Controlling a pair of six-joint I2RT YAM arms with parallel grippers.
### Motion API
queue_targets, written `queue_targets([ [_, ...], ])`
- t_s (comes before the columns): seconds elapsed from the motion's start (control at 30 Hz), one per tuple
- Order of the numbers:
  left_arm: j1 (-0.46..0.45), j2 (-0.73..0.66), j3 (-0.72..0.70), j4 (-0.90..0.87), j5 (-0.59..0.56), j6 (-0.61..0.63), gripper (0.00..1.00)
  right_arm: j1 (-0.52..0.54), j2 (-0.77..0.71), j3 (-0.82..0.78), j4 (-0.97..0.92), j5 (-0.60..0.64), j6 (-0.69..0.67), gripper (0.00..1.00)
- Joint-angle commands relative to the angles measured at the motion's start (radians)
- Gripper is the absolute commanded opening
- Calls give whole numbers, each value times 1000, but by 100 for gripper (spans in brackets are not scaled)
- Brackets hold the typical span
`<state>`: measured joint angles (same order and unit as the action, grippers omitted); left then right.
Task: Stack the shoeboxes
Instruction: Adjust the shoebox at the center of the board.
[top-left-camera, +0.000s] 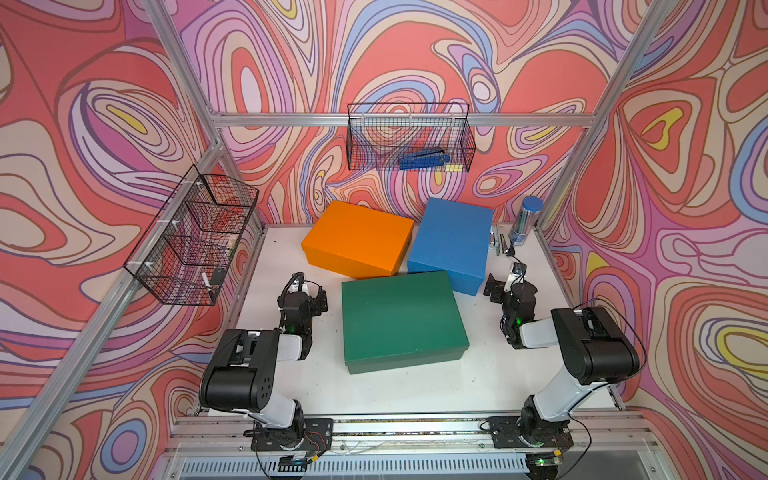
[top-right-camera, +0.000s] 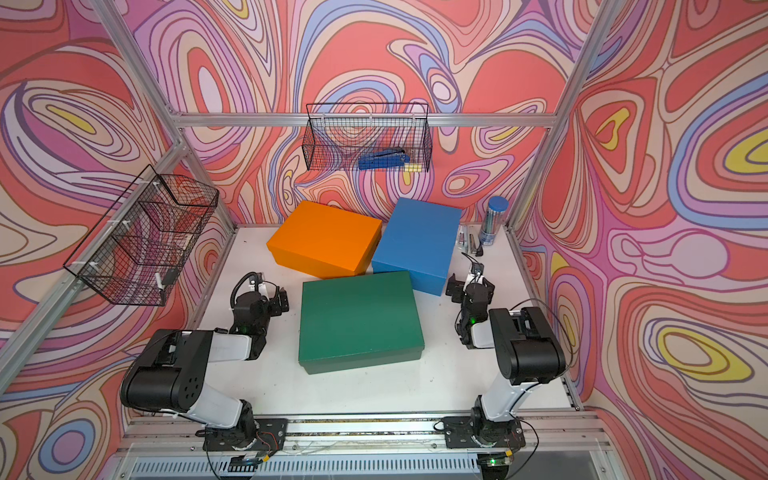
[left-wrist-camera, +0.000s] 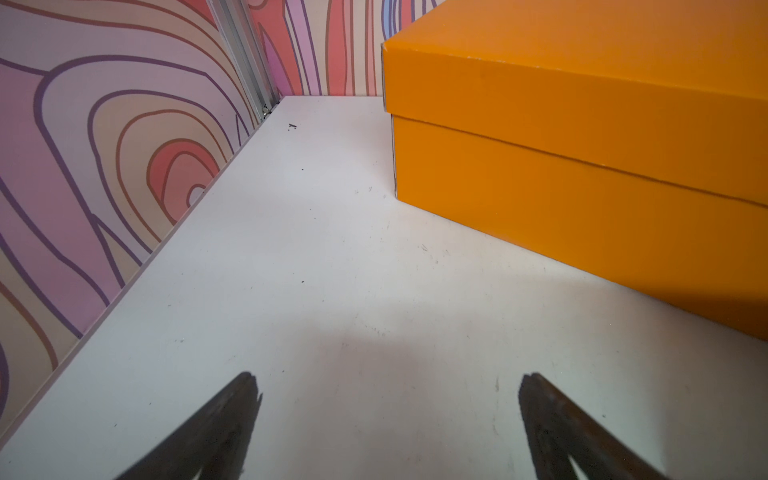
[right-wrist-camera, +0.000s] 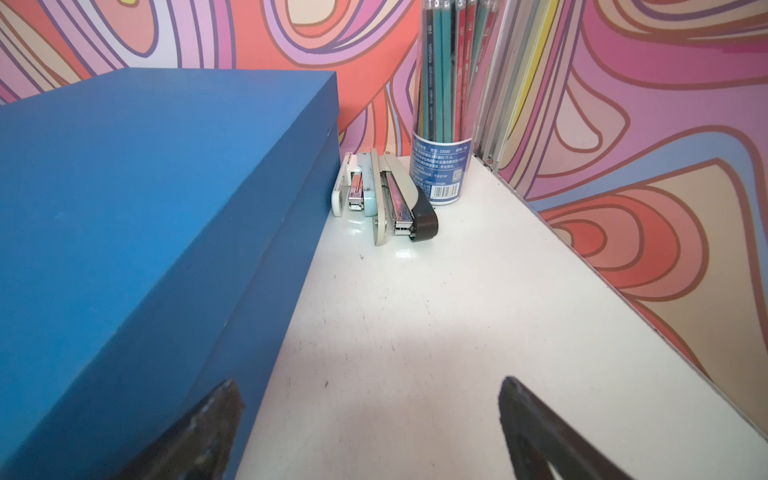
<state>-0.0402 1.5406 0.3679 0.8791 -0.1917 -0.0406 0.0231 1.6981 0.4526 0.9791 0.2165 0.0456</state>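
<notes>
In both top views, orange shoebox (top-left-camera: 357, 241) and blue shoebox (top-left-camera: 451, 243) sit side by side at the back of the tabletop (top-left-camera: 415, 390), green shoebox (top-left-camera: 401, 318) just in front, nothing stacked. Left wrist: left fingers (left-wrist-camera: 208, 428) spread over the tabletop, orange shoebox nearby. Right wrist: right fingers (right-wrist-camera: 540, 428) spread wide, blue shoebox alongside, staplers (right-wrist-camera: 386, 195) beyond.
</notes>
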Motion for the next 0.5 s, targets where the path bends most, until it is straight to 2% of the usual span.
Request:
queue_targets([
  [0.0, -1, 3, 6, 20, -6, 8, 100, 7, 11, 6, -2, -5, 1, 98],
  [0.13, -1, -12, -1, 28, -23, 0, 100, 6, 8, 2, 7, 2, 2, 98],
  [0.2, 0, -54, -11, -1, -39, -13, 100, 6, -13, -3, -12, 71, 38, 98],
  [0.27, 0, -102, -28, -3, -6, 8, 100, 4, -16, -25, 37, 69, 25, 98],
  [0.37, 0, -214, -14, -114, -9, 7, 100, 5, -66, -43, 34, 47, 12, 98],
  [0.47, 0, -349, 27, -295, -5, -21, 100, 7, -196, 17, -186, 75, 19, 98],
])
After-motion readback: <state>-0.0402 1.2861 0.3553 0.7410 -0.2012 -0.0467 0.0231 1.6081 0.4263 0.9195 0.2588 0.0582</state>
